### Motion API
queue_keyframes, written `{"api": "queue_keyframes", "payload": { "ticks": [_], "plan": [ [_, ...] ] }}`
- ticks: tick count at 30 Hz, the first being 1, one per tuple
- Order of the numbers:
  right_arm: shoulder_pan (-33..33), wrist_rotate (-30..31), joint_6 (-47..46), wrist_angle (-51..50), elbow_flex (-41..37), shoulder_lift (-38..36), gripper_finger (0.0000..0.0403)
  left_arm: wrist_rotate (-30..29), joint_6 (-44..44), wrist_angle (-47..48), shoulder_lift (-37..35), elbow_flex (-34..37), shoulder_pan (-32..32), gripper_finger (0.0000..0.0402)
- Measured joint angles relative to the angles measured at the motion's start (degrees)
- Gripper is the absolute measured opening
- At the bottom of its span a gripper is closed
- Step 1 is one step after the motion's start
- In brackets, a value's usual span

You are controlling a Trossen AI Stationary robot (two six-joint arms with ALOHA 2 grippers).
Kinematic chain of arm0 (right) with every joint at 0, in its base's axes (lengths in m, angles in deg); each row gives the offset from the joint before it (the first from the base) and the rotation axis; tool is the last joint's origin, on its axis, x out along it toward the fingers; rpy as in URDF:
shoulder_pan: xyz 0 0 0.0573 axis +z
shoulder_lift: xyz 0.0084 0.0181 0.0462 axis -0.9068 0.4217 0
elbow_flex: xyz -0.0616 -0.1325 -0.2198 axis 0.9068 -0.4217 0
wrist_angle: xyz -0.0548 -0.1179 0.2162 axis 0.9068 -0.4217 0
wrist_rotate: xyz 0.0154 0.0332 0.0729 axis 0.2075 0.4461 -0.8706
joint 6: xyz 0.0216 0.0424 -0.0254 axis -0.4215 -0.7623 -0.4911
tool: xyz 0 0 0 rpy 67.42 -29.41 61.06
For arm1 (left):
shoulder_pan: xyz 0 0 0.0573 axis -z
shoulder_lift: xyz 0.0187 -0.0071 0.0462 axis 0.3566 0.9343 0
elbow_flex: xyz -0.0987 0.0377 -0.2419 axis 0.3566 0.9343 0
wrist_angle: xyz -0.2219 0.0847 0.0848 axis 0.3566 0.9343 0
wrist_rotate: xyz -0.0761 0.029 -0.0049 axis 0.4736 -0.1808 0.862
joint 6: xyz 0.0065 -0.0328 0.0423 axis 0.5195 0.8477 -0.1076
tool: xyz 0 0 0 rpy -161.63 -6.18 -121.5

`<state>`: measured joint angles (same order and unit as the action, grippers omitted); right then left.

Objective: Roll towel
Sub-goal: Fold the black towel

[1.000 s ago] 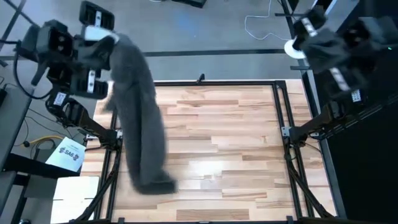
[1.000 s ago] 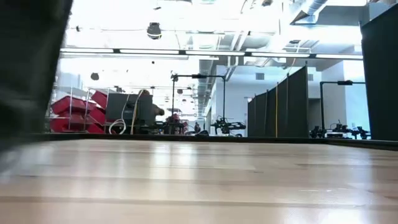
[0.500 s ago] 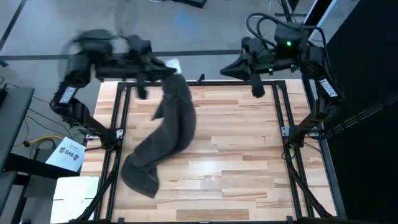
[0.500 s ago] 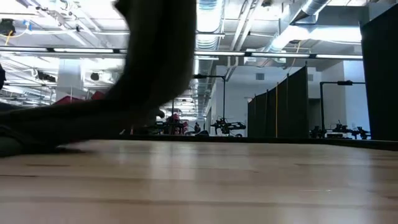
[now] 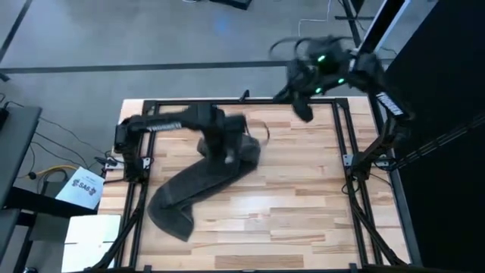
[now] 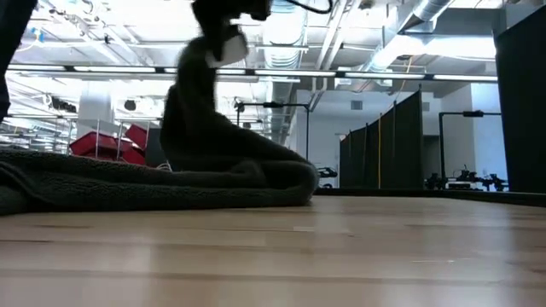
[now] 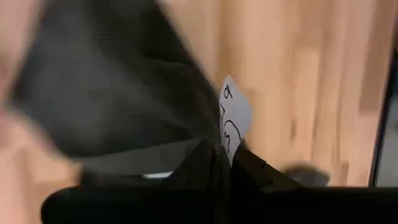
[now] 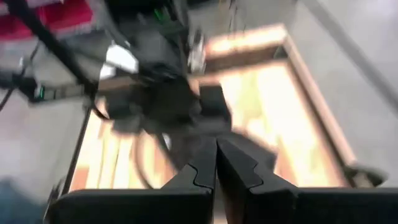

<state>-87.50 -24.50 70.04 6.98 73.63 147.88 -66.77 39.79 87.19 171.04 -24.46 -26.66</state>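
a: high view first. what's new?

b: a second ago i had the towel (image 5: 198, 182) hoisted off the left side, hanging long. now my left pincer (image 5: 227, 149) has swung in over the middle of the table (image 5: 303, 205) and most of the cloth is down, trailing from mid-table toward the near-left corner. my left pincer is clenched on the towel's far end. my right pincer (image 5: 298, 104) has come in over the far edge, clenched on nothing.

a: meaning for the job?

b: my read: the towel is delivered but lies crumpled and diagonal, so it wants flattening before any rolling starts. rolling not begun.

a: low view?

b: half a second ago the cloth was still draped high. now the towel (image 6: 153, 175) lies heaped on the wood, one end rising to my left pincer (image 6: 223, 19) above.

a: left wrist view?

b: the towel (image 7: 106, 93) hangs just past my closed fingers (image 7: 205, 165), its white tag (image 7: 234, 121) right by them.

a: right wrist view?

b: my right fingers (image 8: 205, 165) are pressed together, empty; the left arm and towel show blurred beyond.

a: count?

b: one towel, one tag, two pincers, one table.
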Motion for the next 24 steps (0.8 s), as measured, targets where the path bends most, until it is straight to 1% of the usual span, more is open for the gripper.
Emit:
{"api": "queue_keyframes", "payload": {
  "ticks": [2,4,6,7,8,9,11,13,14,15,16,17,18,20,21,22,23,24],
  "plan": [
    [-0.1,-0.1,1.1,0.0,-4.2,-1.0,0.0,-1.8,0.1,0.5,-0.3,6.6,1.5,0.0018],
    [-0.5,0.2,2.2,0.4,-8.3,-2.0,0.0,-2.5,1.1,-4.5,-0.9,11.8,1.9,0.0018],
    [-1.6,0.6,2.2,2.0,-12.1,-2.4,0.0,-4.7,3.1,-6.3,-3.1,14.6,1.0,0.0018],
    [-2.3,0.7,1.8,2.8,-13.8,-2.7,0.0,-6.7,4.1,-7.3,-4.4,15.4,0.1,0.0018],
    [-2.9,0.8,1.4,3.5,-15.4,-3.1,0.0,-10.4,5.3,-8.0,-5.3,15.7,-1.0,0.0018],
    [-3.4,1.4,1.1,4.7,-16.9,-3.8,0.0,-15.2,6.7,-8.6,-6.2,15.8,-2.3,0.0018],
    [-4.5,3.2,0.4,6.9,-18.8,-5.8,0.0,-26.4,10.0,-12.1,-7.8,16.0,-5.6,0.0018],
    [-5.6,4.5,-0.7,9.1,-20.5,-7.6,0.0,-38.5,14.2,-17.7,-9.7,15.9,-9.5,0.0018],
    [-5.9,4.7,-1.4,9.6,-21.3,-8.2,0.0,-42.5,15.7,-20.8,-10.5,15.9,-11.8,0.0018],
    [-6.0,4.8,-2.0,10.2,-22.0,-8.7,0.0,-43.9,16.7,-24.9,-10.9,15.9,-14.2,0.0018],
    [-5.9,4.8,-2.6,10.7,-22.5,-9.2,0.0,-42.7,17.3,-29.8,-10.9,15.9,-16.6,0.0018],
    [-5.6,4.8,-3.1,11.3,-23.0,-9.8,0.0,-38.8,18.0,-34.9,-10.6,15.9,-18.9,0.0018],
    [-5.4,4.7,-3.6,11.7,-23.3,-10.7,0.0,-33.0,19.1,-39.7,-10.1,15.9,-20.7,0.0018],
    [-5.0,4.7,-4.6,12.0,-23.8,-12.5,0.0,-17.7,20.4,-48.6,-9.0,15.9,-22.0,0.0018],
    [-5.0,4.7,-4.6,11.8,-24.2,-13.4,0.0,-9.1,19.5,-50.8,-8.6,15.9,-21.9,0.0018],
    [-5.0,4.7,-4.6,11.2,-24.6,-14.0,0.0,-2.0,17.6,-51.0,-8.1,15.9,-20.8,0.0018],
    [-4.8,4.7,-4.6,10.3,-25.2,-14.6,0.0,3.3,14.8,-49.5,-7.5,15.9,-19.5,0.0018],
    [-4.5,4.7,-4.6,9.2,-25.8,-14.9,0.0,6.2,11.5,-46.2,-7.0,15.8,-18.0,0.0018]
  ]
}}
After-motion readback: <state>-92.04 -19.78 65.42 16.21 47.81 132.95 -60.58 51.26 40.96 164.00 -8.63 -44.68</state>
